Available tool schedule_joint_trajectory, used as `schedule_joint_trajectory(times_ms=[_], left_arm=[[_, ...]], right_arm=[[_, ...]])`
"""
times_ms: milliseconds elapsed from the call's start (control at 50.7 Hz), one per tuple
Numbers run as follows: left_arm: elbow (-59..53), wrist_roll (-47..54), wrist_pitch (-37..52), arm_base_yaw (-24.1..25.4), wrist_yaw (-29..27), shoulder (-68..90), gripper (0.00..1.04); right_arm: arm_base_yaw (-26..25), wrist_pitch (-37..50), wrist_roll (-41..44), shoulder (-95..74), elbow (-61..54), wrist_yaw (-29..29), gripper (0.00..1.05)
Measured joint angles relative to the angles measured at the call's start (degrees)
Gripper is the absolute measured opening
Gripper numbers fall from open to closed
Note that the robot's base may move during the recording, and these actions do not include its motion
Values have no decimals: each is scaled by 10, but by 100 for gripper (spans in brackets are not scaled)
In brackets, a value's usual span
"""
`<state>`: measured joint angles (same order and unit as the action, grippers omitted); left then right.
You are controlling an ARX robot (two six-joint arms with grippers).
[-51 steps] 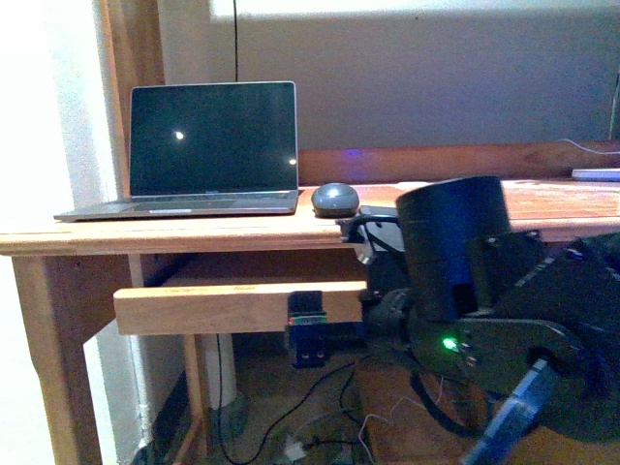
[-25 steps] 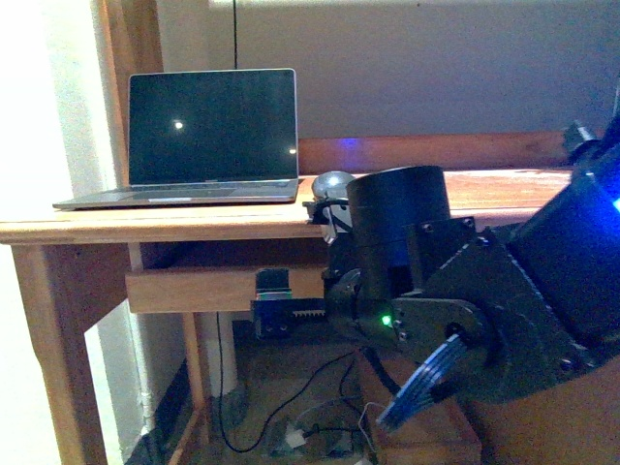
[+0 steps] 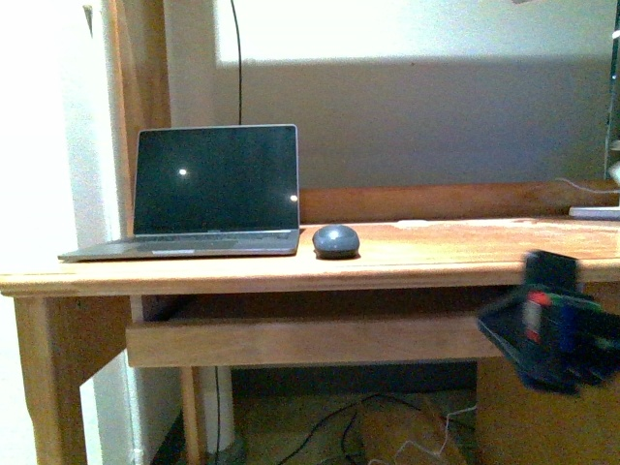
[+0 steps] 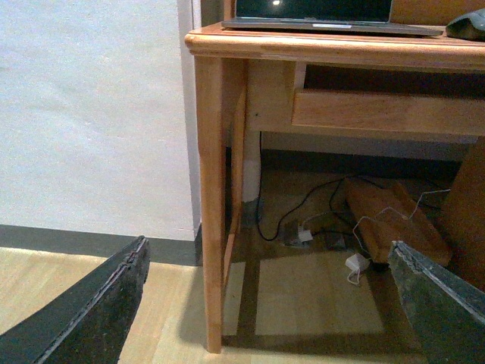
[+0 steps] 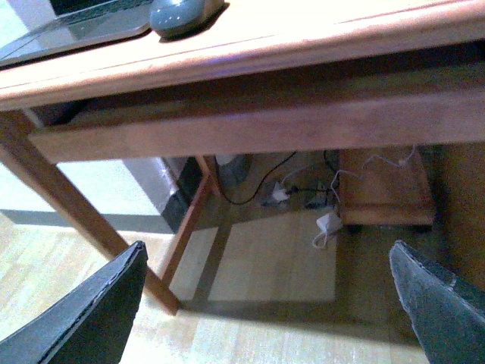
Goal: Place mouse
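Observation:
The mouse (image 3: 335, 240), a small dark grey-blue oval, rests on the wooden desk (image 3: 436, 262) just right of the open laptop (image 3: 208, 194). It also shows in the right wrist view (image 5: 182, 14) and at the edge of the left wrist view (image 4: 466, 26). A blurred part of my right arm (image 3: 552, 325) hangs low at the right, below the desktop. My right gripper (image 5: 265, 303) is open and empty, well below and away from the mouse. My left gripper (image 4: 265, 303) is open and empty, well above the floor in front of the desk leg (image 4: 212, 212).
A wooden drawer front (image 3: 310, 341) runs under the desktop. Cables and a white adapter (image 4: 352, 264) lie on the floor beneath, beside a wooden box (image 5: 386, 189). A white wall (image 4: 91, 114) stands left of the desk. A white object (image 3: 596, 211) lies at the desk's far right.
My right arm, which filled the front view near the mouse, has pulled back and down to the lower right. The mouse stays on the desk beside the laptop. The camera view has shifted.

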<state>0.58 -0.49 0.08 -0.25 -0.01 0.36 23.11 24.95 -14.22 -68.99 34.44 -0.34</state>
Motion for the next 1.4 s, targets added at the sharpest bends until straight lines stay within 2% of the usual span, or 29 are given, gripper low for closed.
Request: schedule_joint_trajectory(times_ms=[237, 315, 414, 473, 493, 532, 592, 631, 808, 927, 986, 1400], left_arm=[[0, 0, 0, 0, 0, 0, 97], [0, 0, 0, 0, 0, 0, 97], [0, 0, 0, 0, 0, 0, 97], [0, 0, 0, 0, 0, 0, 97], [0, 0, 0, 0, 0, 0, 97], [0, 0, 0, 0, 0, 0, 97], [0, 0, 0, 0, 0, 0, 97], [0, 0, 0, 0, 0, 0, 97], [0, 0, 0, 0, 0, 0, 97], [0, 0, 0, 0, 0, 0, 97], [0, 0, 0, 0, 0, 0, 97], [0, 0, 0, 0, 0, 0, 97]], right_arm=[[-64, -118, -29, 285, -137, -43, 97], [-90, -181, -35, 383, -174, -62, 97], [-134, -289, -33, 542, -224, -120, 97], [-185, -310, -33, 590, -245, -173, 97], [-199, -307, -25, 598, -251, -171, 97], [-221, -273, 26, 624, -277, -82, 87], [-230, -261, 78, 638, -289, -7, 75], [-230, -259, 103, 644, -294, 0, 65], [-230, -256, 128, 654, -305, 1, 37], [-230, -254, 135, 661, -315, 2, 11], [-230, -254, 137, 662, -316, 2, 3], [-230, -251, 139, 686, -335, 3, 4]])
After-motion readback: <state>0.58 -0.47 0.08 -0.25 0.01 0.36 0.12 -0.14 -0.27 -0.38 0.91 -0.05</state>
